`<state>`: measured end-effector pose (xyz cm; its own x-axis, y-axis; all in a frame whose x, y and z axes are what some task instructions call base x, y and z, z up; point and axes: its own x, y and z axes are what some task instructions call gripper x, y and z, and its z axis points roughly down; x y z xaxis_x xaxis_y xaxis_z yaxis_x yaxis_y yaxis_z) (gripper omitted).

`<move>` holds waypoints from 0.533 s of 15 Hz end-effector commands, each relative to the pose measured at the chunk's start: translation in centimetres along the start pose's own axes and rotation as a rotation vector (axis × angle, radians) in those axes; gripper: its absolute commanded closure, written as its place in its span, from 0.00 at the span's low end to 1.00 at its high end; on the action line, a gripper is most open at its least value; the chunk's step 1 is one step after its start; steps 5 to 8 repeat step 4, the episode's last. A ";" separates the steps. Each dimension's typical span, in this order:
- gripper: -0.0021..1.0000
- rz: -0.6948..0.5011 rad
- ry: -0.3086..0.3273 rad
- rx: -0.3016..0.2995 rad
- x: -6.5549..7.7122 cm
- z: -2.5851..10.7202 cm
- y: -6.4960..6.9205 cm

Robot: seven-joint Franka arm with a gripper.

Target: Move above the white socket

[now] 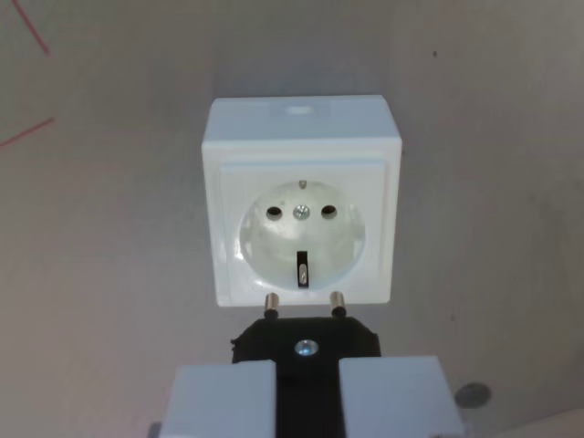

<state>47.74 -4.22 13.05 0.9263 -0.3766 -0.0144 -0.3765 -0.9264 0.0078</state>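
A white square socket (301, 201) sits on the grey surface in the middle of the wrist view, its round recess with two pin holes and a centre screw facing the camera. At the bottom of the view my gripper (307, 388) is shut on a black plug (306, 351); its two white fingers (224, 397) press the plug from either side. The plug's two metal pins (271, 304) point toward the socket and overlap its lower edge in the picture, below the recess. Whether the pins touch the socket I cannot tell.
Plain grey surface lies all around the socket. Thin red lines (27, 132) cross the upper left corner. A small dark round spot (473, 395) marks the surface at the lower right.
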 end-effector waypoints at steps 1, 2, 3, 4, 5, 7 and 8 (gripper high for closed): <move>1.00 -0.001 0.068 0.019 0.1 0.8 0.4; 1.00 -0.002 0.068 0.019 0.2 0.8 0.5; 1.00 -0.002 0.067 0.020 0.2 0.9 0.5; 1.00 -0.002 0.068 0.020 0.2 1.0 0.5; 1.00 -0.002 0.068 0.020 0.2 1.0 0.5; 1.00 -0.002 0.068 0.020 0.2 1.0 0.5; 1.00 -0.002 0.068 0.020 0.2 1.0 0.5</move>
